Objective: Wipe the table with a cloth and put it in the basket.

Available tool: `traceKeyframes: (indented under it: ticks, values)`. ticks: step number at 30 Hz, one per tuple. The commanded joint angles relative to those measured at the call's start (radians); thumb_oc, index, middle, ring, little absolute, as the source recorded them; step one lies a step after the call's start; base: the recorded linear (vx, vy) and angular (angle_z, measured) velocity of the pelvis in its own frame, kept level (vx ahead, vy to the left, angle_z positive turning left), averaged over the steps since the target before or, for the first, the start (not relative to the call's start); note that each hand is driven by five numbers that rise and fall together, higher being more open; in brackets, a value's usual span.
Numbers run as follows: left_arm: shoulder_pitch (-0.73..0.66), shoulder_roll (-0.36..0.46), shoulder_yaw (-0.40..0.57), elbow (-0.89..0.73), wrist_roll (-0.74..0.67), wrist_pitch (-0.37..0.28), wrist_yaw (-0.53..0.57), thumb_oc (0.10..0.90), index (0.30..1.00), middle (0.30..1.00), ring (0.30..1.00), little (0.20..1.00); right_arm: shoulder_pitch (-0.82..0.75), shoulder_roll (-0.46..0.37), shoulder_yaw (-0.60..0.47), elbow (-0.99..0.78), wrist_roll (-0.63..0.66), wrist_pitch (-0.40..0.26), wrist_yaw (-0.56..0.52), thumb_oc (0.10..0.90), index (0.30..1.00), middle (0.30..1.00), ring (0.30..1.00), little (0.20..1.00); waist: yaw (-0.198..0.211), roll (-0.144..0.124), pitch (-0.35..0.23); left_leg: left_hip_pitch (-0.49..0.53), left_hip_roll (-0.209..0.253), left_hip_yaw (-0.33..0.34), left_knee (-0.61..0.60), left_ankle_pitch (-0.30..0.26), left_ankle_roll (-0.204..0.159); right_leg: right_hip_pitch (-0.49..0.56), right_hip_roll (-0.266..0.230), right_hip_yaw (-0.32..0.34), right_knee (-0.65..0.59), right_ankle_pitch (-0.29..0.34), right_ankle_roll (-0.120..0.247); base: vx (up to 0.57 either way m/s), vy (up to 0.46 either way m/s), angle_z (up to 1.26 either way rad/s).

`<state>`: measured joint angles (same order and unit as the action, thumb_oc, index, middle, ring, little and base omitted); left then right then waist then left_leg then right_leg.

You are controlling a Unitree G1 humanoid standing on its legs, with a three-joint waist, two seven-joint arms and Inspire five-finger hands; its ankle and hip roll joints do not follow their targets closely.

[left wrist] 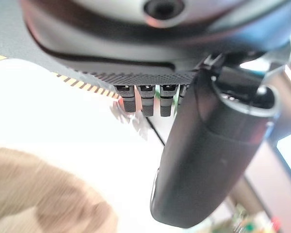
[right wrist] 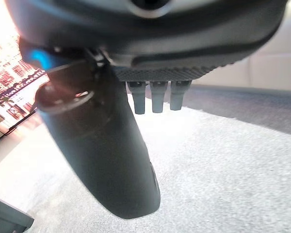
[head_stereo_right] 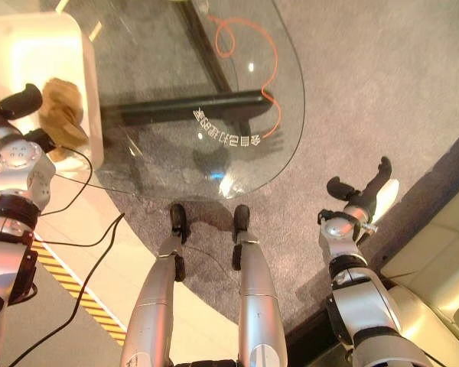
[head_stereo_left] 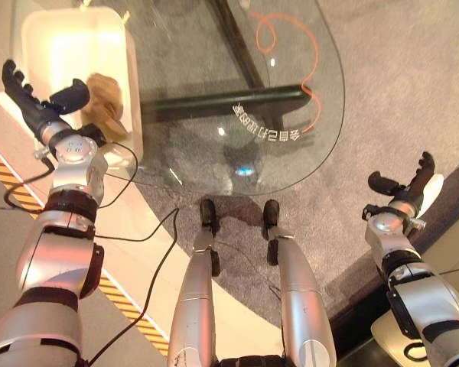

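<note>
Left hand (head_stereo_left: 38,103): fingers straight, empty, above basket (head_stereo_left: 30,30) rim. Right hand (head_stereo_left: 409,191): relaxed open over carpet (head_stereo_left: 413,84), idle. Cloth (head_stereo_left: 105,103): crumpled inside basket (task apparently near done). Risk: withdrawing left hand clips rim, shifts basket against glass table (head_stereo_left: 291,130).

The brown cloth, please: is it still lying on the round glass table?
No, the brown cloth lies inside the white plastic basket, beside the open left hand.

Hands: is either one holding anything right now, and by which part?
Nothing is held. Left hand is open above the cloth in the basket; right hand is open.
</note>
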<state>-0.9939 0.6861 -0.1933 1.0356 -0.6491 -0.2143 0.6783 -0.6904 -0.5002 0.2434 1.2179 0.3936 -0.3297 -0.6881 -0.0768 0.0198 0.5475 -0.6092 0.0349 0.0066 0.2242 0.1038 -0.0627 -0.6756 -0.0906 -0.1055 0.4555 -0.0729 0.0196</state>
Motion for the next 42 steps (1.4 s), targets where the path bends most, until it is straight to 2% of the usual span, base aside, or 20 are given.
traceKeyframes:
  ticks: [1,3,7,14,18,19,22,28,31,34,35,41,42]
  values:
    - [0.043,0.115,0.084,-0.040,0.014,-0.097,-0.036,0.800,0.900,0.900,0.900,0.900,0.110,-0.024,-0.062,-0.001,-0.007,-0.016,0.018,0.800,0.900,0.900,0.900,0.900,0.027,0.000,-0.074,0.101,-0.062,0.036,0.036,-0.123,0.015,0.128,0.053,0.009,-0.121,-0.001,0.034,0.10,-0.005,-0.05]
    - [0.110,0.115,0.105,-0.054,0.029,-0.087,-0.082,0.800,0.900,0.900,0.900,0.900,0.163,-0.013,-0.074,-0.002,-0.012,-0.008,0.042,0.800,0.900,0.900,0.900,0.900,0.033,0.000,-0.114,0.153,-0.061,0.030,-0.005,-0.117,0.012,0.180,0.044,0.009,-0.159,0.005,0.040,0.11,0.000,-0.07]
    - [0.261,0.086,0.165,-0.103,0.019,-0.115,-0.140,0.800,0.900,0.900,0.900,0.900,0.269,-0.002,-0.109,-0.004,-0.039,-0.003,0.102,0.800,0.900,0.900,0.900,0.900,0.047,0.002,-0.187,0.253,-0.063,0.024,-0.094,-0.103,0.013,0.286,0.025,0.014,-0.239,0.024,0.053,0.08,0.007,-0.05]
    - [0.522,-0.007,0.249,-0.166,0.017,-0.125,-0.325,0.800,0.900,0.900,0.900,0.900,0.442,0.041,-0.153,-0.007,-0.052,0.036,0.286,0.800,0.900,0.900,0.900,0.900,0.067,0.000,-0.308,0.432,-0.068,0.007,-0.215,-0.102,0.020,0.482,0.013,0.009,-0.356,0.035,0.067,0.09,-0.018,0.01]
    - [0.645,-0.073,0.249,-0.154,0.045,-0.109,-0.422,0.800,0.900,0.900,0.900,0.900,0.513,0.073,-0.175,0.011,-0.042,0.077,0.360,0.800,0.900,0.900,0.900,0.900,0.073,-0.002,-0.369,0.501,-0.060,0.008,-0.258,-0.094,0.020,0.557,0.014,-0.004,-0.397,0.046,0.073,0.11,-0.022,0.09]
    - [0.698,-0.115,0.244,-0.124,0.056,-0.099,-0.480,0.800,0.900,0.900,0.900,0.900,0.537,0.085,-0.185,0.031,-0.032,0.114,0.415,0.800,0.900,0.900,0.900,0.900,0.077,-0.003,-0.400,0.533,-0.056,0.010,-0.276,-0.091,0.018,0.588,0.016,-0.009,-0.413,0.050,0.076,0.15,0.001,0.10]
    - [0.780,-0.190,0.233,-0.057,0.090,-0.067,-0.556,0.800,0.900,0.900,0.900,0.900,0.575,0.107,-0.186,0.056,-0.085,0.177,0.484,0.800,0.900,0.900,0.900,0.900,0.085,-0.002,-0.449,0.582,-0.048,0.009,-0.299,-0.094,0.015,0.644,0.018,-0.024,-0.441,0.052,0.075,0.16,0.007,0.09]
    - [0.843,-0.291,0.219,0.108,0.131,-0.052,-0.673,0.800,0.900,0.900,0.900,0.900,0.599,0.142,-0.172,0.108,-0.138,0.229,0.587,0.800,0.900,0.900,0.900,0.900,0.084,-0.006,-0.488,0.627,-0.039,0.023,-0.302,-0.108,0.014,0.695,0.017,-0.035,-0.458,0.043,0.073,0.06,0.009,0.02]
    - [0.886,-0.347,0.195,0.208,0.195,-0.017,-0.737,0.800,0.900,0.900,0.900,0.900,0.610,0.172,-0.151,0.138,-0.198,0.267,0.626,0.800,0.900,0.900,0.900,0.900,0.083,-0.009,-0.500,0.647,-0.035,0.029,-0.301,-0.118,0.018,0.717,0.016,-0.041,-0.462,0.037,0.071,0.00,0.000,0.00]
    - [0.908,-0.366,0.183,0.251,0.212,0.000,-0.763,0.800,0.900,0.900,0.900,0.900,0.612,0.183,-0.145,0.157,-0.227,0.293,0.647,0.800,0.900,0.900,0.900,0.900,0.083,-0.009,-0.501,0.657,-0.034,0.034,-0.301,-0.122,0.020,0.728,0.014,-0.045,-0.467,0.036,0.071,0.00,0.000,0.00]
    - [0.916,-0.373,0.171,0.271,0.241,0.031,-0.778,0.800,0.900,0.900,0.900,0.900,0.611,0.188,-0.138,0.174,-0.239,0.308,0.659,0.800,0.900,0.900,0.900,0.900,0.083,-0.009,-0.500,0.663,-0.032,0.035,-0.302,-0.124,0.020,0.734,0.012,-0.049,-0.470,0.036,0.072,0.00,0.000,0.00]
    - [0.921,-0.388,0.133,0.310,0.290,0.086,-0.786,0.800,0.900,0.900,0.900,0.900,0.601,0.194,-0.126,0.217,-0.269,0.348,0.681,0.800,0.900,0.900,0.900,0.900,0.081,-0.008,-0.503,0.681,-0.026,0.049,-0.305,-0.132,0.020,0.753,0.008,-0.056,-0.486,0.042,0.075,0.00,0.003,-0.01]
    - [0.922,-0.389,0.126,0.314,0.298,0.112,-0.782,0.800,0.900,0.900,0.900,0.900,0.600,0.194,-0.121,0.218,-0.267,0.352,0.682,0.800,0.900,0.900,0.900,0.900,0.081,-0.008,-0.503,0.684,-0.025,0.051,-0.306,-0.132,0.019,0.755,0.006,-0.060,-0.489,0.044,0.077,0.00,0.000,0.00]
